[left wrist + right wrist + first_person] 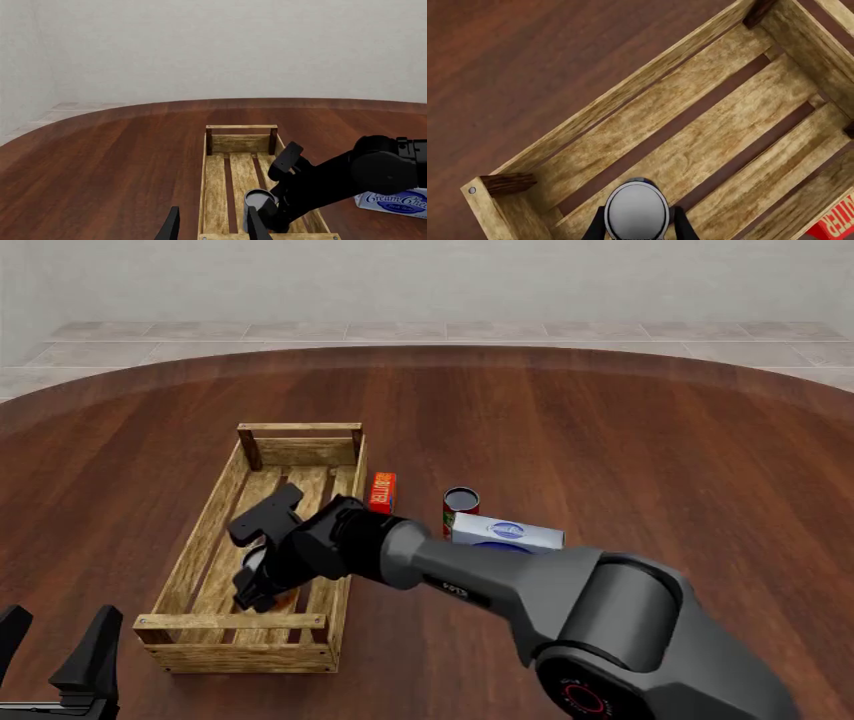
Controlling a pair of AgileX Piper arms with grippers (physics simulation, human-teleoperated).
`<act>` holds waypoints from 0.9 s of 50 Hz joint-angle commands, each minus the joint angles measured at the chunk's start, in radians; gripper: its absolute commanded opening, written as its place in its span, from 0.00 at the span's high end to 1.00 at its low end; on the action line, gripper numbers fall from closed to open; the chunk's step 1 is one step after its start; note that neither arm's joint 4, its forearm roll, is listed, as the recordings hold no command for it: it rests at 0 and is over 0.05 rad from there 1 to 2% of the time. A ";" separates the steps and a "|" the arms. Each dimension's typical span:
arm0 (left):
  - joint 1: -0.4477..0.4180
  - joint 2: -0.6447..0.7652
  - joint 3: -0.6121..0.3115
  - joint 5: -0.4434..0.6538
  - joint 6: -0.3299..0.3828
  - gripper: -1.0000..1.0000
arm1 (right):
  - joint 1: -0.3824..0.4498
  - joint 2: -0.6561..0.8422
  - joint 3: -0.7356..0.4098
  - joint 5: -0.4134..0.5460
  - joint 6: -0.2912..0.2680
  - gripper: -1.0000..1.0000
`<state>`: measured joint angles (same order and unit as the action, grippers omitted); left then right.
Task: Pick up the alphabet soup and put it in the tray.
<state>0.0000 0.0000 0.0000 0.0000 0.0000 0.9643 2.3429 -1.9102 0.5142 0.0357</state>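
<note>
The tray (198,540) is a long light-wood slatted crate on the table's left side. My right gripper (262,576) reaches down into its near half and is shut on the alphabet soup (254,560), which the arm mostly hides in the front view. In the right wrist view the can's pale round top (636,210) sits between the two fingers (684,226), over the tray's slats (707,135). The left wrist view shows the can (257,199) low inside the tray (240,127). My left gripper (54,638) is open and empty, just outside the tray's near end.
A small red can with a dark top (461,502), a blue-white cream cheese box (505,533) and a red carton (382,491) stand just right of the tray. The cream cheese box also shows in the left wrist view (393,202). The right arm (534,590) crosses the tray's right wall.
</note>
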 commanded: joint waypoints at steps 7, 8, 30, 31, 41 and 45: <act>0.000 0.000 0.000 0.000 0.000 0.00 | -0.007 -0.063 0.007 0.012 -0.008 0.00; 0.000 0.000 0.000 0.000 0.000 0.00 | -0.007 -0.068 0.009 0.012 -0.008 0.00; 0.000 0.000 0.000 0.000 0.000 0.00 | -0.009 -0.196 0.059 0.002 -0.020 0.00; 0.000 0.000 0.000 0.000 0.000 0.00 | -0.011 -0.201 0.060 0.001 -0.023 0.00; 0.000 0.000 0.000 0.000 0.000 0.00 | -0.006 -0.272 0.117 -0.042 0.000 0.00; 0.000 0.000 0.000 0.000 0.000 0.00 | -0.012 -0.292 0.132 -0.055 0.001 0.00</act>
<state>0.0000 0.0000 0.0000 0.0000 0.0000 0.9538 2.1083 -1.8214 0.4908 0.0256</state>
